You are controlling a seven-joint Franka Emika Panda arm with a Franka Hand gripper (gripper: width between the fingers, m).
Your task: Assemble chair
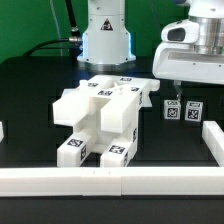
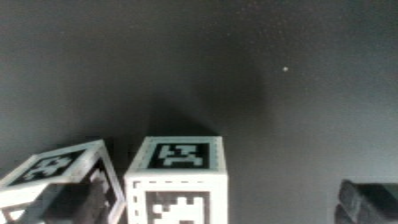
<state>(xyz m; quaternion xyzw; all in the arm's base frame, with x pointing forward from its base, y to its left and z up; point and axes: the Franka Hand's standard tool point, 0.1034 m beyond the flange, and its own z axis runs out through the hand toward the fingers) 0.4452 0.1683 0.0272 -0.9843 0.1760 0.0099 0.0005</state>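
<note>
Watching from beside the worktop point(image 1: 30, 90), I see the robot arm point(image 1: 195, 45) poised at the exterior view's right. Its jaws are spread wide and grip nothing, hanging just above two small tagged leg blocks point(image 1: 172, 108) that stand upright just beside each other. The half-built chair point(image 1: 100, 118) sits in the middle of the worktop, apart from the jaws, its blocky white parts showing tagged ends toward the front rail point(image 1: 110, 180). My worry is the narrow gap between the two blocks: if the jaws come down off-centre, one finger could land on the neighbour's top or shove it over, and a lopsided pinch might tilt the chosen block so it will not seat later. A low swing toward the chair could also knock its parts, which may only be loosely joined. The worktop is matte black and looks smooth, so a nudged block would probably slide, not stop. Behind stand the arm's white base point(image 1: 107, 35) and a green backdrop point(image 1: 30, 20).
</note>
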